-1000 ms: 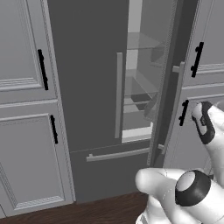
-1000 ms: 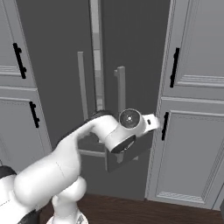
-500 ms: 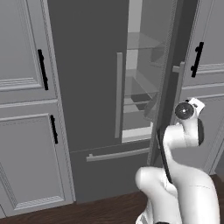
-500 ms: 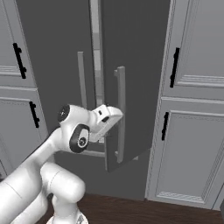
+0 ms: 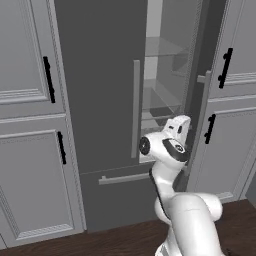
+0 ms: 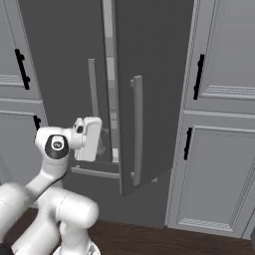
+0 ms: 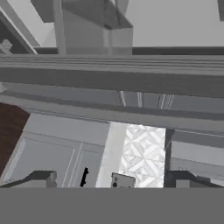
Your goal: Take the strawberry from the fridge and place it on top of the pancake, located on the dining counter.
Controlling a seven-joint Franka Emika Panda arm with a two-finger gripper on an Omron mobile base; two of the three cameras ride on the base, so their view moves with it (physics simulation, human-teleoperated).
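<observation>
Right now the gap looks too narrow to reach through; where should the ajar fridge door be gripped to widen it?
On the ajar dark grey fridge door, grip the long grey vertical handle at mid-height from the front: the bar stands off the panel, leaving clearance.

Narrow gap beside the fridge point(image 5: 100, 75) right door point(image 6: 149, 89)

dark grey fridge point(image 5: 100, 90), right door ajar

No text, label, brand, number or sign can be read anywhere: the fridge point(image 5: 105, 90) doors, its handles and the grey cabinets point(image 5: 25, 125) to its left and right are all plain, unmarked surfaces
</observation>
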